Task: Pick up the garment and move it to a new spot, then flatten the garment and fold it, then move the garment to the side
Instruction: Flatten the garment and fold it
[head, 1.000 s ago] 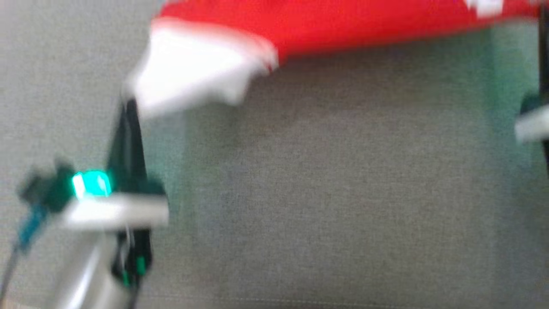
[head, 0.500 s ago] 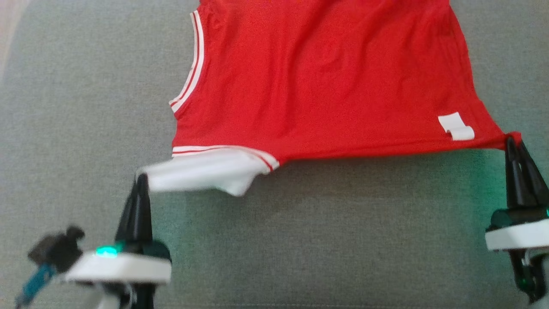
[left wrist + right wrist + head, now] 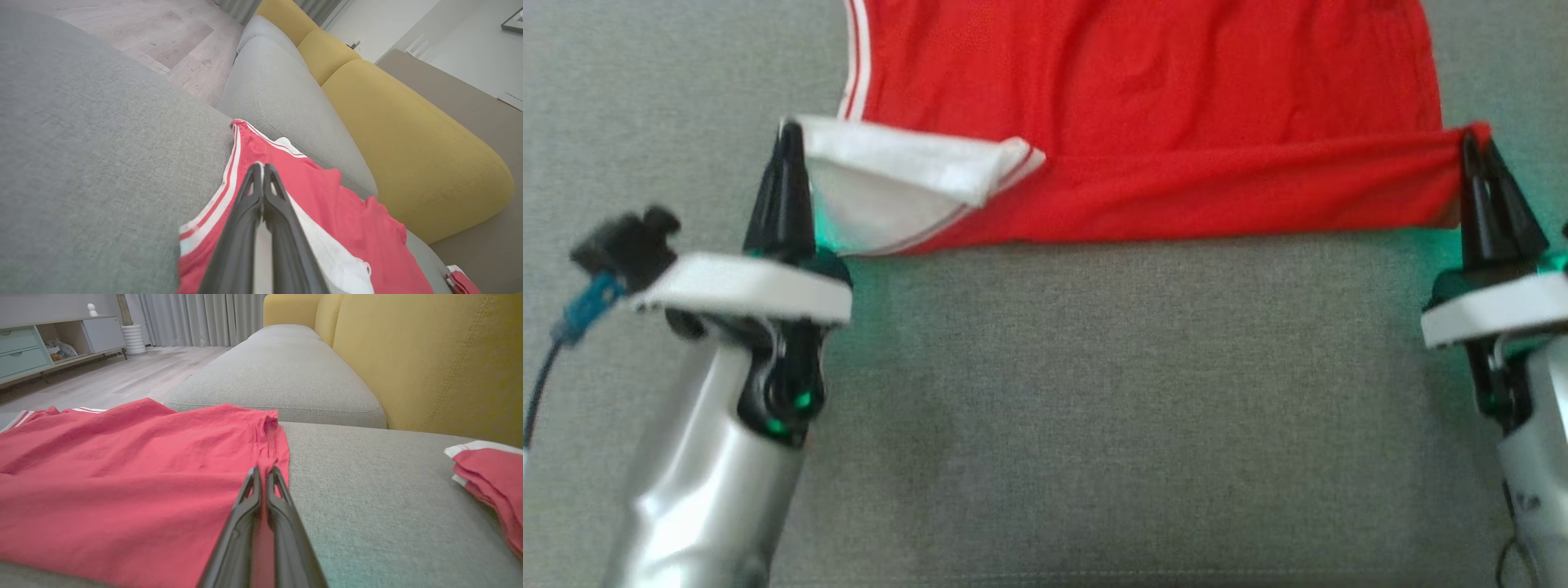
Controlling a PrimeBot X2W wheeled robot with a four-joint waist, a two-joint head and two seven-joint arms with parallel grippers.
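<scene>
The red garment [image 3: 1143, 90] lies spread on the grey sofa seat [image 3: 1094, 392], plain red side up, its near edge folded back over itself. My left gripper [image 3: 788, 135] is shut on the white sleeve [image 3: 890, 180] at the near left corner. My right gripper [image 3: 1470, 139] is shut on the red hem corner at the near right. In the left wrist view the fingers [image 3: 261, 171] pinch white cloth over the garment [image 3: 339, 204]. In the right wrist view the gripper [image 3: 261, 473] holds the hem of the garment [image 3: 122, 473]. Lettering and number are hidden.
Yellow back cushions [image 3: 429, 355] line the sofa behind the seat. A smaller folded red piece with a white edge [image 3: 490, 469] lies on the seat to the right of my right gripper. Wood floor [image 3: 102, 379] and a low cabinet [image 3: 36, 347] are beyond the sofa's end.
Both grippers have carried the garment's near edge away from me, over the body, so a folded band now lies along the near side. The white label is no longer seen.
</scene>
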